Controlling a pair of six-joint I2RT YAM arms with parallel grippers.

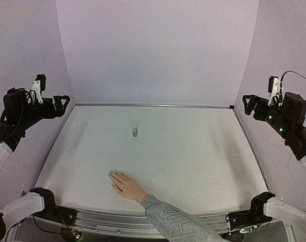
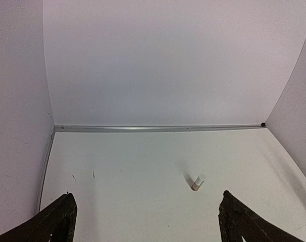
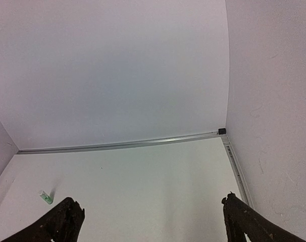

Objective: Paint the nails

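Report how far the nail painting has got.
Nothing looks done: the bottle stands alone on the table. Nothing is in hand: the left pincer and right pincer hang open and empty at its sides. Left: fetch the bottle, paint the nails of the hand lying near the front edge.

A white table (image 1: pixel 193 151) is carrying a small white-and-green bottle (image 1: pixel 135 132), standing nearer its far edge, slightly left of centre. A human hand (image 1: pixel 125 185) is lying flat near the near edge, fingers pointing far-left.
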